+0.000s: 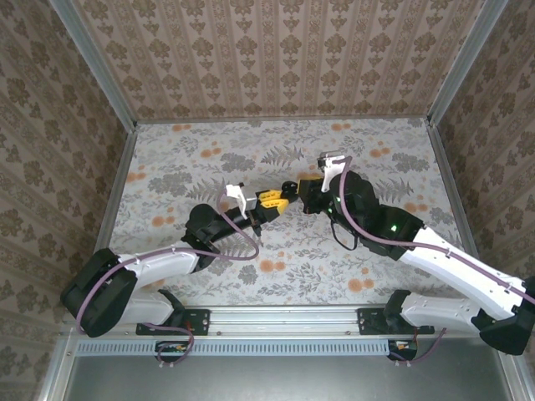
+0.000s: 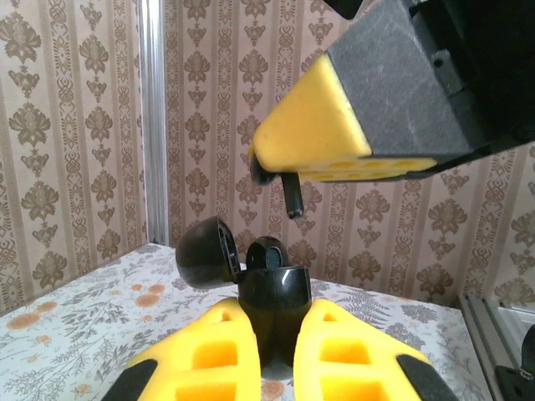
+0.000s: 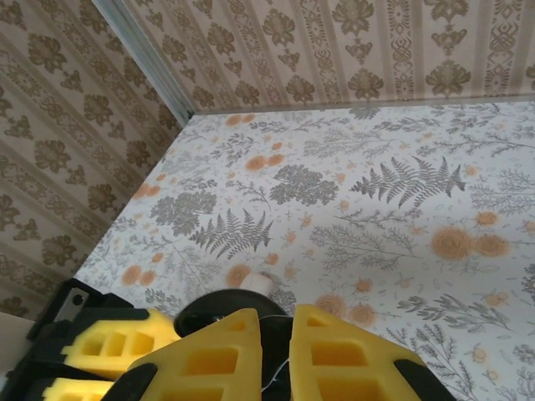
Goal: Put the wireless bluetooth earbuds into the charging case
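Observation:
The charging case here is glossy black, standing upright with my left gripper shut on its body. Its hinged lid hangs open to the left. One earbud sits in the case's top. Directly above hovers my right gripper, shut on the other earbud, whose dark stem points down a short way over the case. In the top view both grippers meet at the case mid-table. In the right wrist view the yellow fingertips pinch a dark piece over the open lid.
A small white object lies on the floral table just beyond the case. Patterned walls enclose the table on three sides. My left gripper's yellow fingers sit at the lower left of the right wrist view.

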